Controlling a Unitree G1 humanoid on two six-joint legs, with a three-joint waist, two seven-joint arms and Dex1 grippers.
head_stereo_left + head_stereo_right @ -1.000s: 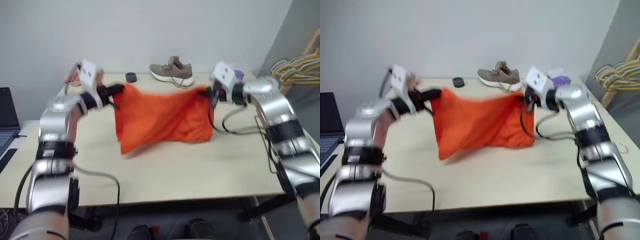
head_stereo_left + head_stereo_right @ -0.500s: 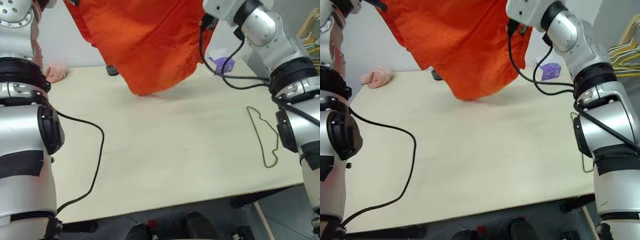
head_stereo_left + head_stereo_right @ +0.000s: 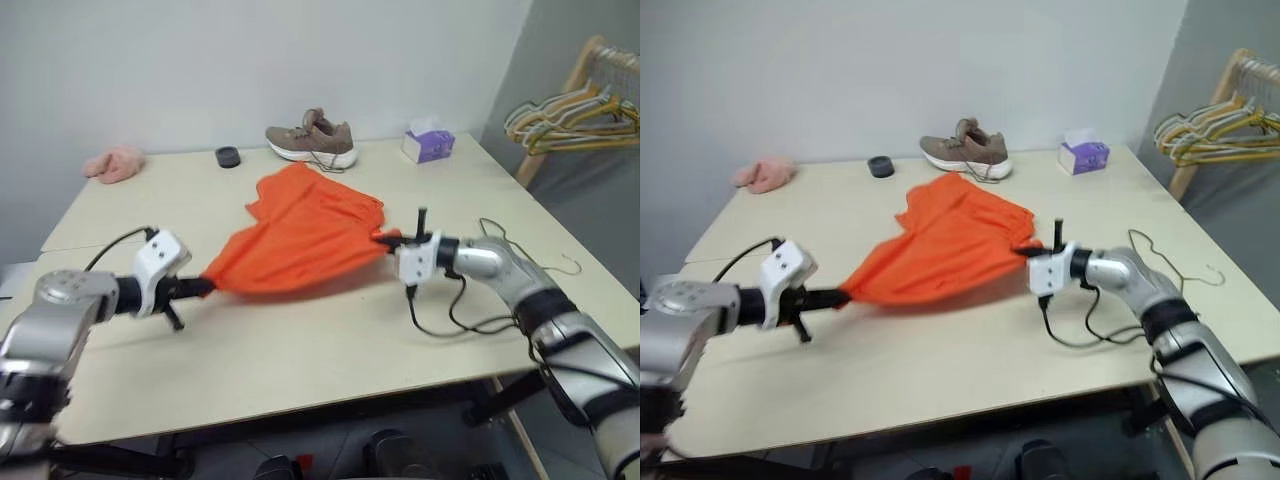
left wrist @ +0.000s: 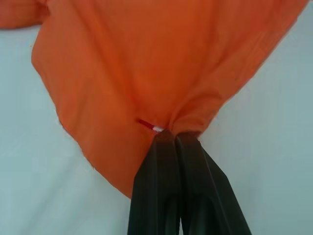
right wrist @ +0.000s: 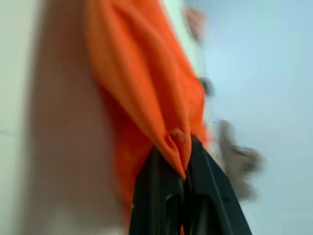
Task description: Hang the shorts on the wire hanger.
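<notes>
Across the middle of the pale wooden tabletop (image 3: pixel 300 340) lie the bright orange thin fabric shorts (image 3: pixel 300 240), stretched low between 2 grippers, with their far end spread flat on the surface near the shoe. At the shorts' left corner, the left gripper (image 3: pixel 205 285) has its jaws closed tight on a gathered pinch of the fabric; the left wrist view shows both black fingers (image 4: pixel 164 186) pressed together with the cloth bunched at their tips. At the shorts' right corner, the right gripper (image 3: pixel 388 240) has its jaws clamped on a fold of the same fabric, seen between the fingers (image 5: pixel 161 191) in the right wrist view.

The thin dull olive-green wire hanger (image 3: pixel 1165 262) lies flat on the tabletop to the right of the right arm, apart from the shorts.

Along the far edge stand a brown-grey sports shoe (image 3: pixel 312 138), a small black round object (image 3: pixel 228 156), a pink fluffy cloth (image 3: pixel 113 162) and a purple tissue box (image 3: pixel 429 144). Bunched yellow and green hangers (image 3: pixel 570 115) hang on a wooden rack at far right.
</notes>
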